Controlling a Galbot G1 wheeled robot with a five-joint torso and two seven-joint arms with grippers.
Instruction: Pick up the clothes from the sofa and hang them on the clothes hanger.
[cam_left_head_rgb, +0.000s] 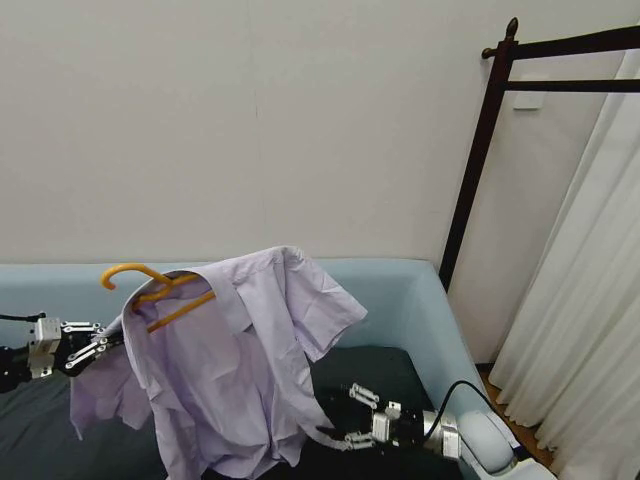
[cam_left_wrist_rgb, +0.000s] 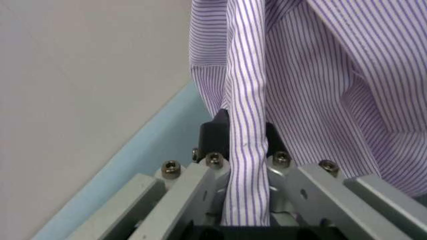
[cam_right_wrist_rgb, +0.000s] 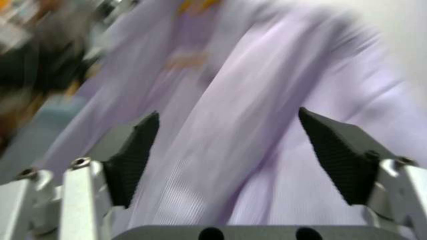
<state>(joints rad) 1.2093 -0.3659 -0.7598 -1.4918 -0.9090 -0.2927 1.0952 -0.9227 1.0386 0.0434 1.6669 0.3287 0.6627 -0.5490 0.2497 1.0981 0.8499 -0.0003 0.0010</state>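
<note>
A lilac striped shirt (cam_left_head_rgb: 230, 360) hangs on a yellow hanger (cam_left_head_rgb: 150, 290), lifted above the sofa (cam_left_head_rgb: 410, 300). At the far left my left gripper (cam_left_head_rgb: 100, 343) is shut on the shirt's edge; in the left wrist view a fold of striped cloth (cam_left_wrist_rgb: 245, 150) is pinched between the black pads (cam_left_wrist_rgb: 215, 135). Low on the right, my right gripper (cam_left_head_rgb: 338, 415) stands open just beside the shirt's lower hem. In the right wrist view its pads (cam_right_wrist_rgb: 137, 157) are spread wide, with the shirt (cam_right_wrist_rgb: 247, 115) close in front.
A dark wooden clothes rack (cam_left_head_rgb: 485, 150) stands at the right behind the sofa arm, with a white curtain (cam_left_head_rgb: 590, 300) beside it. The sofa is light blue with a dark seat (cam_left_head_rgb: 370, 370). A plain wall rises behind.
</note>
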